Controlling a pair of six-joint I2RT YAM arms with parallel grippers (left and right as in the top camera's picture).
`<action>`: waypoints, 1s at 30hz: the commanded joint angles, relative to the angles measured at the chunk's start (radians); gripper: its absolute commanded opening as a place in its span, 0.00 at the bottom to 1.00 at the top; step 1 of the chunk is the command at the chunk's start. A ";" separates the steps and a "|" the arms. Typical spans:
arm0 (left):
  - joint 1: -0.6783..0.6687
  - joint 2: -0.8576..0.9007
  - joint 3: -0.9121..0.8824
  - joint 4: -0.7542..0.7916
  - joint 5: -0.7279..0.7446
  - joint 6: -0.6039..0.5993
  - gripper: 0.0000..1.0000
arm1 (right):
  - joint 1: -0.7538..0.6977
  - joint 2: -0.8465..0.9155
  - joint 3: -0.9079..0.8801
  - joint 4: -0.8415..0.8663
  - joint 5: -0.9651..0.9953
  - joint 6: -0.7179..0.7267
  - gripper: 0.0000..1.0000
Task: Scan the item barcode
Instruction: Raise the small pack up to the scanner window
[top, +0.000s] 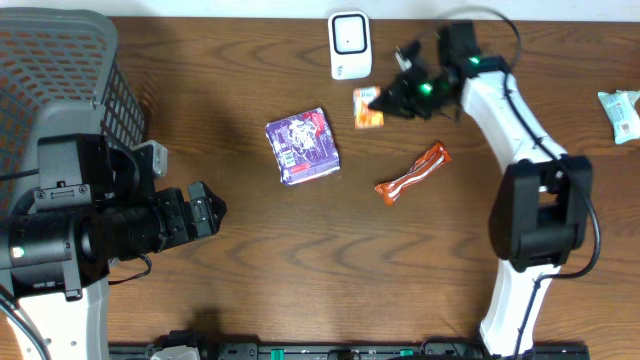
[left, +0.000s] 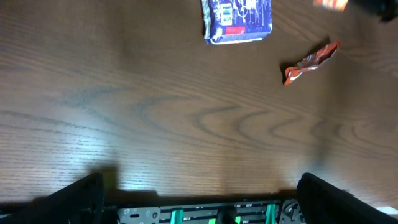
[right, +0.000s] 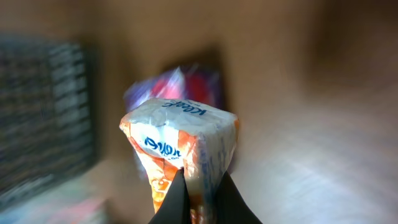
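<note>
Looking from your near edge outward, you find the left end effector (top: 212, 208) low on the left side of the bench (top: 300, 280). Its fingers are spread wide with nothing between them. Its wrist view shows a dark finger in each bottom corner and bare wood and the bench's edge with a metal rail in the gap.

Farther in, near the middle of the bench, a red-orange wrapper (top: 413, 173) lies flat at a slant. A purple packet (top: 303, 148) lies flat to its left, well apart from it. Neither one touches an end effector.

Beyond those two, the right end effector (top: 380, 102) is clamped on the orange-and-white pack (top: 367, 108), the item for the task. In the right wrist view you see the two fingertips pinching the pack's lower edge. Its white top carries blue lettering and faces the camera, and the background is blurred. No barcode can be made out on the faces that show.

At the far edge, the white scanner (top: 349, 44) stands just beyond the held pack and slightly to its left. The two do not touch.

A grey basket (top: 60, 60) fills the far left corner. A teal packet (top: 622, 112) lies at the right edge.
</note>
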 joint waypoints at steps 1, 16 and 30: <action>0.003 0.001 -0.002 -0.003 0.005 0.005 0.98 | 0.086 -0.083 0.140 0.044 0.621 0.030 0.01; 0.003 0.001 -0.002 -0.003 0.005 0.005 0.98 | 0.258 0.107 0.146 0.723 1.171 -0.209 0.01; 0.003 0.001 -0.002 -0.003 0.005 0.005 0.98 | 0.220 0.134 0.146 0.764 1.238 -0.210 0.01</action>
